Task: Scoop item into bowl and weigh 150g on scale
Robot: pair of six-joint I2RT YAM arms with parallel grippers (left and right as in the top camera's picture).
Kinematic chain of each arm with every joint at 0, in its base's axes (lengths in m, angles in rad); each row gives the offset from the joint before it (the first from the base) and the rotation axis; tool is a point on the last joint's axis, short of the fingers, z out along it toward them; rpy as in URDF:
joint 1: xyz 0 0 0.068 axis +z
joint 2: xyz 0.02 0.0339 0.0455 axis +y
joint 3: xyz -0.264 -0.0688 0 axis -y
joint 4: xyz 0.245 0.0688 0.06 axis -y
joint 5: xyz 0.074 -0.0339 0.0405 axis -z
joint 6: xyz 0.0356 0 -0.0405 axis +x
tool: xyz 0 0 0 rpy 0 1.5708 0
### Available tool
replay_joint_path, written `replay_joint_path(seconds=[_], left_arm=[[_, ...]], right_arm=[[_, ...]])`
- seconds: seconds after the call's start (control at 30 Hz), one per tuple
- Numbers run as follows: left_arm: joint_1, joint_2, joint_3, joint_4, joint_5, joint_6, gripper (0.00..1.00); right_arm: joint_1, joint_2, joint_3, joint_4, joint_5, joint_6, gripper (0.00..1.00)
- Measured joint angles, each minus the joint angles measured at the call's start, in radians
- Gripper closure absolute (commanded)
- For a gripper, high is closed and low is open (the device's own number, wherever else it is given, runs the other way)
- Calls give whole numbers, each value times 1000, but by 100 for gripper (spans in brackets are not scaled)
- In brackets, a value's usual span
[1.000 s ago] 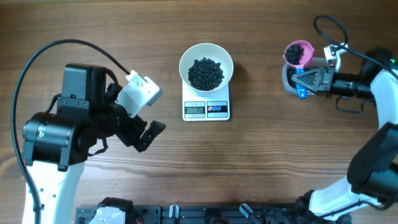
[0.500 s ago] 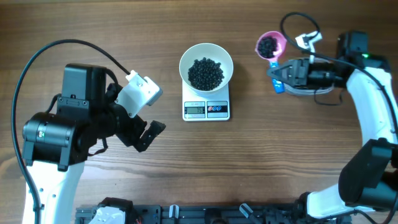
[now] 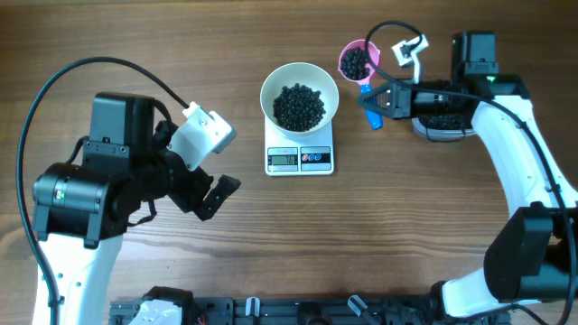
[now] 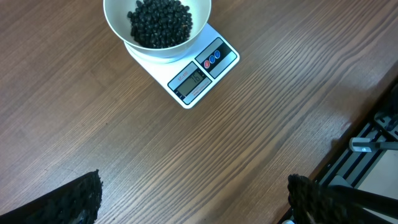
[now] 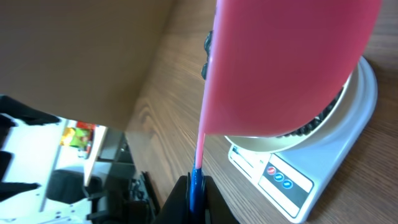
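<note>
One loaded scoop [image 3: 358,60], held level vs spills, hangs at 2 o'clock of bowl [image 3: 268,86] on scale [image 3: 300,160], R gripper [image 3: 375,101] clamped on its handle; L gripper [image 4: 196,208] splayed wide, idle

The bowl [image 3: 268,88] sits on the scale [image 3: 300,160] mid-tabletop [image 3: 406,226], with the pellets [image 3: 299,106] in it. Just right of the bowl and slightly behind it is the scoop [image 3: 358,61], its handle in the right end effector [image 3: 384,97], with a tub [image 3: 441,135] farther right under that arm. The left end effector [image 4: 193,208] is well left of the scale, nearer the front.
</note>
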Motion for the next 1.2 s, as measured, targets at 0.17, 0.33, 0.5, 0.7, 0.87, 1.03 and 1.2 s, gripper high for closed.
replay_joint_path(seconds=[0.17, 0.33, 0.5, 0.7, 0.87, 1.03, 1.2], left_arm=[[0, 0, 0, 0, 0, 0, 0], [0, 0, 0, 0, 0, 0, 0], [0, 0, 0, 0, 0, 0, 0], [0, 0, 0, 0, 0, 0, 0], [0, 0, 0, 0, 0, 0, 0], [0, 0, 0, 0, 0, 0, 0], [0, 0, 0, 0, 0, 0, 0]], right_arm=[[54, 0, 0, 10, 91, 1, 96], [120, 0, 0, 42, 171, 1, 96], [183, 0, 0, 45, 282, 1, 96], [251, 0, 0, 51, 413, 1, 96], [295, 0, 0, 61, 521, 1, 96], [335, 0, 0, 72, 656, 0, 96], [368, 0, 0, 72, 740, -10, 96]])
